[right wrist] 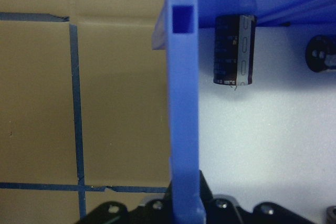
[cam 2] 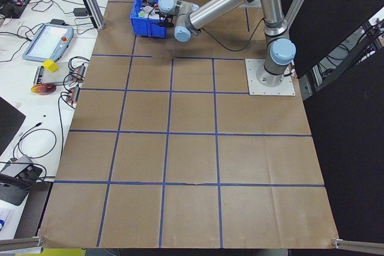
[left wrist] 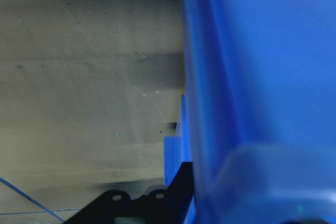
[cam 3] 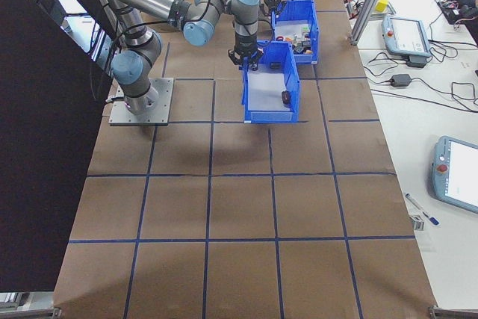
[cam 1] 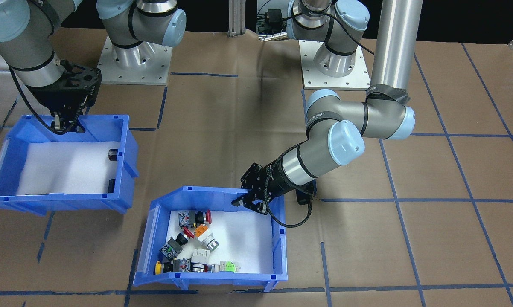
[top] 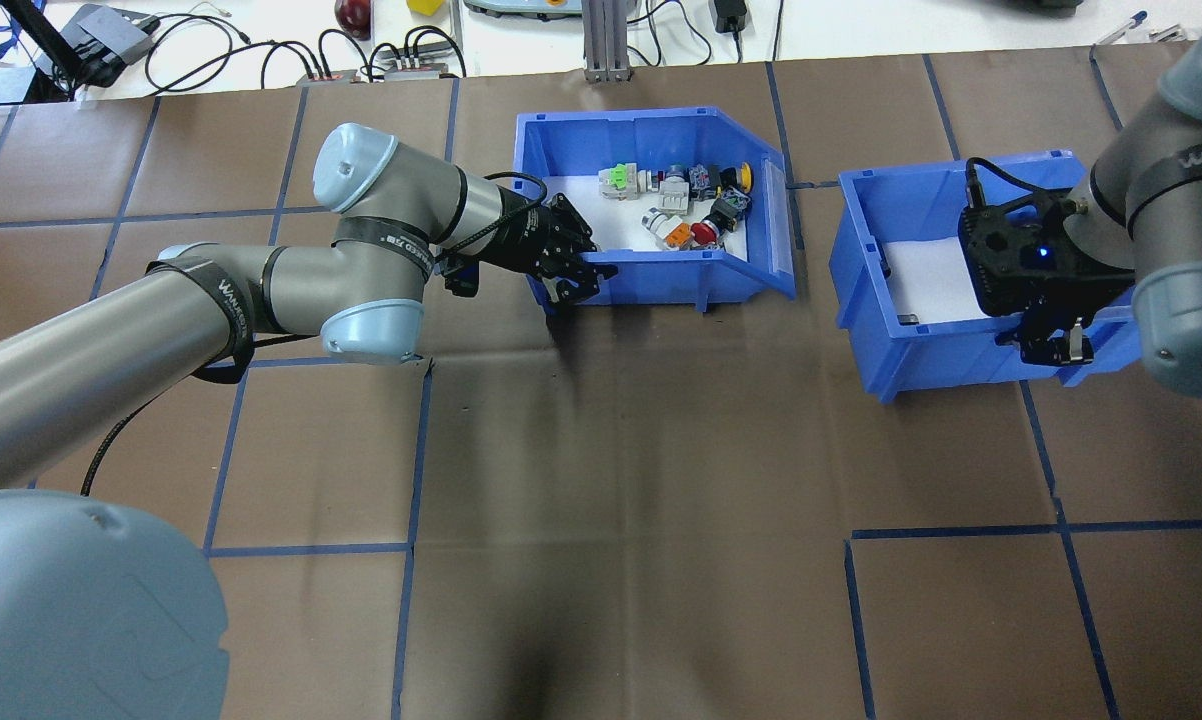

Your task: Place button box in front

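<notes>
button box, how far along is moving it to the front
Done: the left gripper has its jaws over the near wall of the button box. In hand: the right gripper likewise straddles the capacitor bin. Left: both bins sit side by side, so the repositioning remains.

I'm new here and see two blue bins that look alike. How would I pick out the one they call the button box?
Start from the brown paper-covered table with its blue tape grid; two blue bins sit side by side, each held at its wall by a robot arm. The button box is the one the left gripper grips. It holds red, yellow, orange and green push-buttons, while the other bin holds only a few dark cylinders.
</notes>
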### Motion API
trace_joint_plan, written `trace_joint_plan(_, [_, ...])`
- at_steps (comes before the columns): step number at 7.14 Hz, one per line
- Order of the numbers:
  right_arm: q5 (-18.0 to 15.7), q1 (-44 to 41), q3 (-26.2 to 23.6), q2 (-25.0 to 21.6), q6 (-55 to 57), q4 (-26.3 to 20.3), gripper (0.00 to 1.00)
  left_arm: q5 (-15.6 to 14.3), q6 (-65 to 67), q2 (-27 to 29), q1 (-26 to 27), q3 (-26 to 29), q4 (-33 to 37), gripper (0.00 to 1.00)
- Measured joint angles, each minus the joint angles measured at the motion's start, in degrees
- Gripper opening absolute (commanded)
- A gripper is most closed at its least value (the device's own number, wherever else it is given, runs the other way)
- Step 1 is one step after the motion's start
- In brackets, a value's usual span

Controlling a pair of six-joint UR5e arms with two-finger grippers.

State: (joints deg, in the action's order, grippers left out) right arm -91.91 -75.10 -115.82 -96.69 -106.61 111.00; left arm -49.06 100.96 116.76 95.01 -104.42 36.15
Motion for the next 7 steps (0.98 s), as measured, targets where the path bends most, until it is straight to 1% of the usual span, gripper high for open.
trace_joint_plan(1, [0.0,0.0,-0.7,-0.5,0.0,-0.1,0.07,-0.1,0.1,0.0,-0.2,-0.1,0.1,0.13])
trace_joint_plan(2, [0.0,0.1,-1.1,-0.9,0.1,-0.4,0.07,-0.3,-0.1,0.0,-0.4,-0.1,0.2,0.63])
trace_joint_plan(3, [0.0,0.1,-1.5,-1.4,0.1,-0.8,0.07,-0.9,-0.4,0.0,-0.4,-0.1,0.2,0.88])
trace_joint_plan(4, [0.0,0.1,-2.1,-2.2,0.1,-1.1,0.07,-2.2,-0.7,-0.1,-0.5,-0.1,0.2,0.96])
trace_joint_plan(5, [0.0,0.0,-3.0,-3.4,0.1,-1.2,0.08,-4.2,-0.8,-0.3,-0.7,0.0,0.2,0.98])
trace_joint_plan(6, [0.0,-0.1,-4.3,-4.9,0.2,-1.3,0.08,-5.4,-0.8,-1.1,-1.0,0.2,0.2,0.98])
trace_joint_plan(7, [0.2,-0.2,-6.1,-6.7,0.4,-1.4,0.08,-6.2,-0.9,-2.9,-1.3,0.5,1.8,0.98])
